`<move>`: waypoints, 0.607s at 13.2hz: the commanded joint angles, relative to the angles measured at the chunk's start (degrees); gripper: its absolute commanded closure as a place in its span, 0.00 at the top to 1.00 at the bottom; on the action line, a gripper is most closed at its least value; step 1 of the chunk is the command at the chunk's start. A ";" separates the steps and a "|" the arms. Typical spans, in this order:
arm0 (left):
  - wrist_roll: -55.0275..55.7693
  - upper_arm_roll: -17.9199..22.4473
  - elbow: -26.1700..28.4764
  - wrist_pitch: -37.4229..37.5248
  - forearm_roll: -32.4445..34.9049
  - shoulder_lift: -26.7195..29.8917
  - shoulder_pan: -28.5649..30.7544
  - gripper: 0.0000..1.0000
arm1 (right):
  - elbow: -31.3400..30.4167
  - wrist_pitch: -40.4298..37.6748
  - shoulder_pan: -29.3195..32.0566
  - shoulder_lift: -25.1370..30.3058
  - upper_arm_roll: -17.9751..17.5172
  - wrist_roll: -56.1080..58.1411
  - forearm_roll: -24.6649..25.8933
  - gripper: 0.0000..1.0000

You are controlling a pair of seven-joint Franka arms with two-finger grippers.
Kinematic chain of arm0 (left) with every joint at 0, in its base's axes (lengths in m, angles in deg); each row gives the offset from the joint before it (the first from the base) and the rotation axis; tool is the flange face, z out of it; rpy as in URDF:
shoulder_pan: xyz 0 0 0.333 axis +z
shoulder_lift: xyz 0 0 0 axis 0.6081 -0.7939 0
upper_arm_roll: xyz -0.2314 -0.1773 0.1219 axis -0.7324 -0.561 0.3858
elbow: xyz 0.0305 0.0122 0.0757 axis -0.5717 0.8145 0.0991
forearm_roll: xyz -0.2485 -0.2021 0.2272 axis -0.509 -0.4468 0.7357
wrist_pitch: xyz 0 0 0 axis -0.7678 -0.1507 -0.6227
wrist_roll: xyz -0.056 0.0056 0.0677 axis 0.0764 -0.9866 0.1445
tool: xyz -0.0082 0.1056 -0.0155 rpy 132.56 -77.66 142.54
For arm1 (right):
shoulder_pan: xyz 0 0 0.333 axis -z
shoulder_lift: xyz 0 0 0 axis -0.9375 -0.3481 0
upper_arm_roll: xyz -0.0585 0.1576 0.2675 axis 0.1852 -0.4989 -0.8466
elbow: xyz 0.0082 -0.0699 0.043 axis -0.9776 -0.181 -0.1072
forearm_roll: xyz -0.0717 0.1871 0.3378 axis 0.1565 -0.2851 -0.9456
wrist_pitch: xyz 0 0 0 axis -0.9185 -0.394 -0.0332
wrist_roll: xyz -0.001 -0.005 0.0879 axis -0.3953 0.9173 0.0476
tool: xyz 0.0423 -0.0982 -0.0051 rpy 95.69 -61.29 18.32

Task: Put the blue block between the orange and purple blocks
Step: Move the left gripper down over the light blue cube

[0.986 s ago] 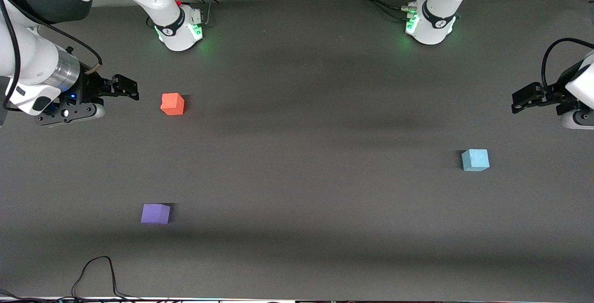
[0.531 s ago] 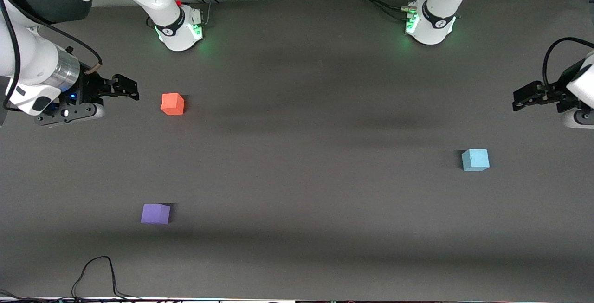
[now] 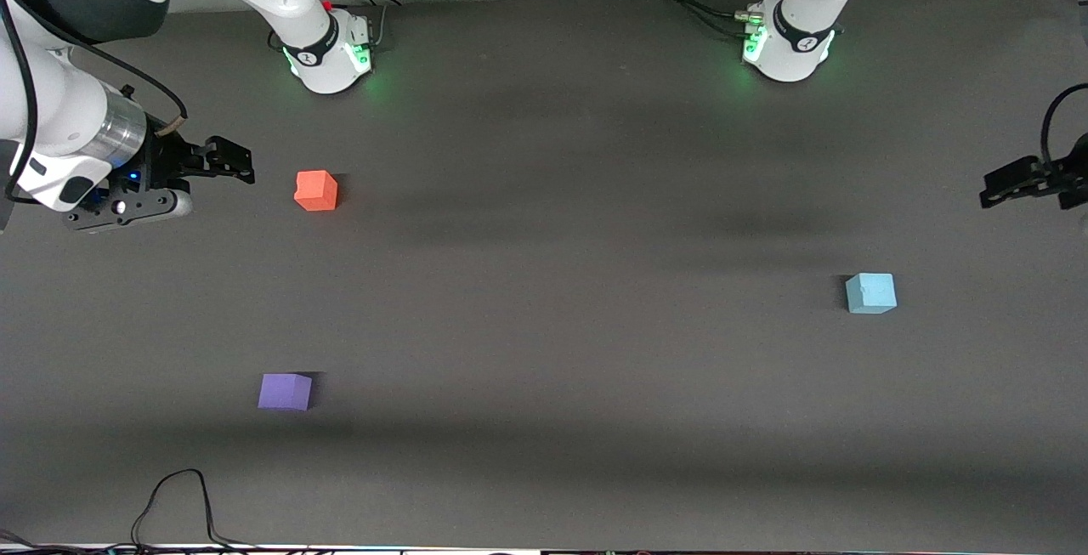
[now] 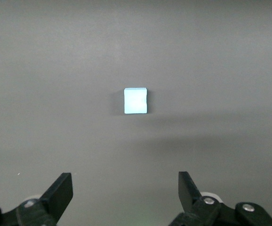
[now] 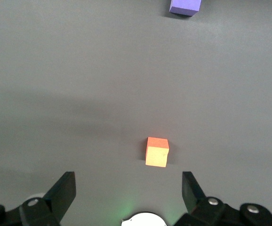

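Task not started. The small sky-blue foam cube (image 4: 136, 100) rests on the dark tabletop (image 3: 561, 300) ahead of the left tool (image 4: 125, 190) (spread, empty), well apart from the orange-red cube (image 3: 316, 190) and violet cube (image 3: 285, 392). The right tool (image 5: 129, 190), spread and empty, waits near the orange-red cube.

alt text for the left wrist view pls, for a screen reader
A light blue block sits alone on the dark grey table, untouched. The left claw hangs above the table with its two black fingers spread wide apart and nothing between them.
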 commanded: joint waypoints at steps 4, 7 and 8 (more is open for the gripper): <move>-0.76 -0.16 20.80 -20.99 0.31 2.77 -0.07 1.00 | 0.33 -0.75 -0.62 0.21 0.54 -0.02 -0.06 1.00; -0.85 -0.07 29.26 -34.89 0.31 0.50 0.02 1.00 | 0.33 -0.75 -0.62 0.21 0.54 -0.02 -0.06 1.00; -0.85 -0.07 29.54 -37.10 0.40 -1.60 0.02 1.00 | 0.33 -0.75 -0.62 0.21 0.54 -0.02 -0.06 1.00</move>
